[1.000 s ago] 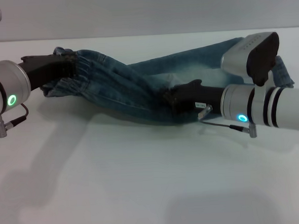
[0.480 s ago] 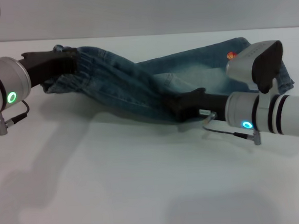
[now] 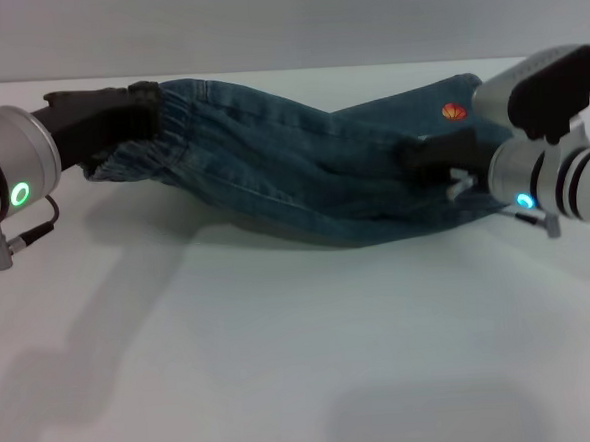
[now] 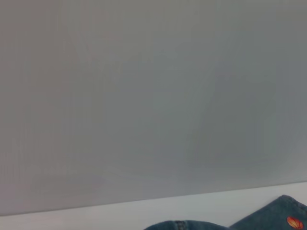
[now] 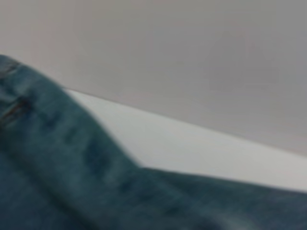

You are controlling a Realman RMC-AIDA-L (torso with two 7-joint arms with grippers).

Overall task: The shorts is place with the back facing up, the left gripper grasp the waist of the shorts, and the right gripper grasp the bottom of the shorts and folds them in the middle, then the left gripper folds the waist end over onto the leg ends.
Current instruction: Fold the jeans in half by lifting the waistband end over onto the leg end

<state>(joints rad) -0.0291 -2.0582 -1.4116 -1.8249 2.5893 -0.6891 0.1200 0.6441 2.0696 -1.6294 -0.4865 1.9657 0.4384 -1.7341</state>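
Lengthwise fold under way: left tool [image 3: 133, 106] pinched shorts' [image 3: 302, 175] waist, right tool [image 3: 426, 155] pinched the hem end, denim stretched above counter [image 3: 284, 362]. Waist-over-legs fold remained.

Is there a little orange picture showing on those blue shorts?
Yes, in the head view a small orange print shows on the shorts, near the right tool.

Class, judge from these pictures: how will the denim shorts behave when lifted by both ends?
The shorts look floppy: they sag between the left hand and right hand. They probably crease rather than hold shape, given their folds.
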